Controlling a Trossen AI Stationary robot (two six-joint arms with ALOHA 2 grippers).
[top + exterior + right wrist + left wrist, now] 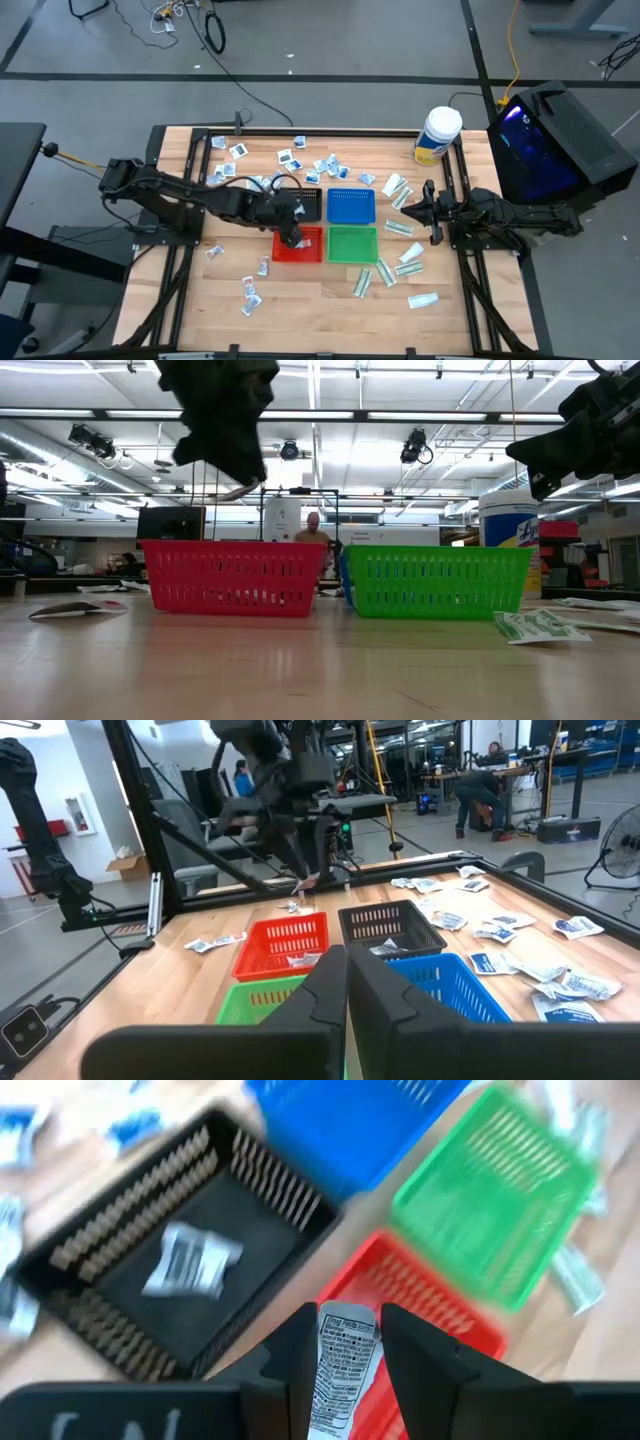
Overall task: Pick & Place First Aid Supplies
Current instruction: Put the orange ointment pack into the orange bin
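My left pincer [345,1342] hangs clenched on a white packet [340,1370] above the red tray [297,245], ready to drop it in, while my right pincer [424,207] waits shut beside the trays.

Bright ceiling lights, glare on tabletop [300,660]; left wrist view blurred.

From table height I see the red tray [232,577] and green tray [437,581] side by side on the surface [300,670]. The left tool [222,455] hangs above the red tray. A white-and-green packet [535,625] lies near the green tray.
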